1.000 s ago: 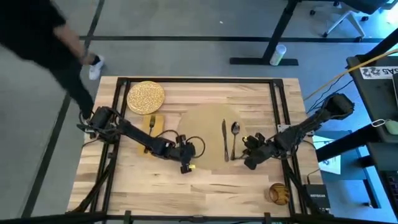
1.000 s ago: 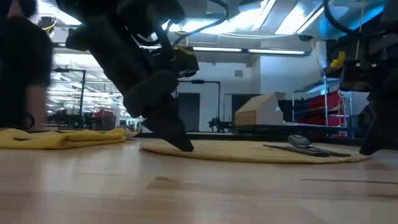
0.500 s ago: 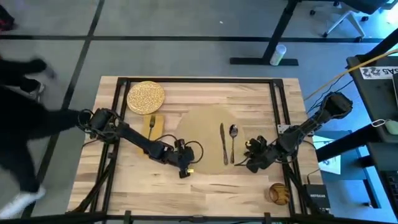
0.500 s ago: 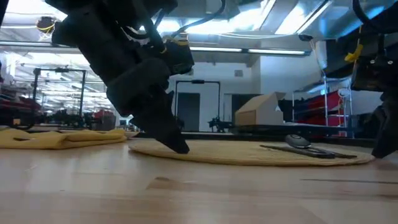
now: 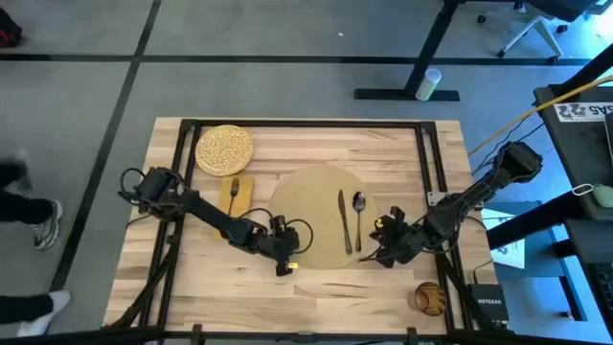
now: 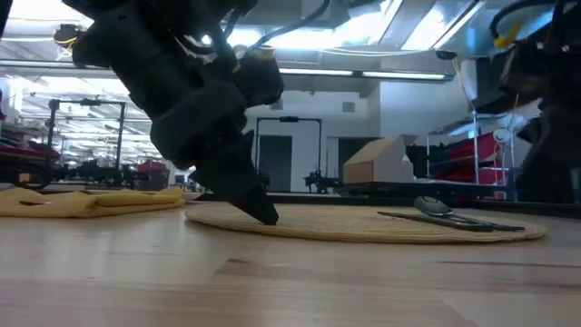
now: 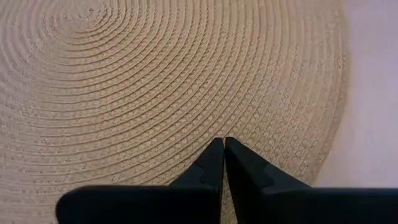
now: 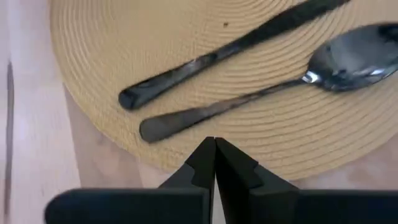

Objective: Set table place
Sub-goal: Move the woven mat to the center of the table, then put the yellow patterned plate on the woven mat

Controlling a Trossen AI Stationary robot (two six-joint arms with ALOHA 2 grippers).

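The place, a round tan woven mat (image 5: 311, 206), lies flat on the table (image 5: 192, 278) with a dark knife (image 5: 343, 222) and a spoon (image 5: 359, 216) on its right half. My left gripper (image 5: 285, 254) is shut, its tips down on the mat's near left part (image 6: 270, 218). My right gripper (image 5: 370, 254) is shut at the mat's near right rim, close to the spoon's handle end (image 8: 149, 129). A speckled plate (image 5: 224, 149) sits at the far left. A yellow napkin (image 5: 235, 196) with a fork on it lies beside the mat. My left gripper presses its shut fingertips (image 7: 214, 155) down on the mat's top, a little in from its rim (image 7: 323, 155). The fingers slant down from the table's left. The mat stays flat on the table. My right gripper's shut fingertips (image 8: 214, 149) stand over the mat's near right rim (image 8: 186, 163), slanting in from the right. I cannot tell whether they touch it.
A small round brown thing (image 5: 430, 298) lies at the table's near right corner. A person's feet (image 5: 38, 225) show on the floor left of the table. Bare wood lies along the near edge (image 5: 287, 307) and the far right (image 5: 383, 144).
The mat has slid a little toward the table's left and near edges, carrying the knife and spoon, flat all the while. My right gripper has gone left after it; my left gripper has shifted slightly toward the near edge. The person has walked away past the table's left.
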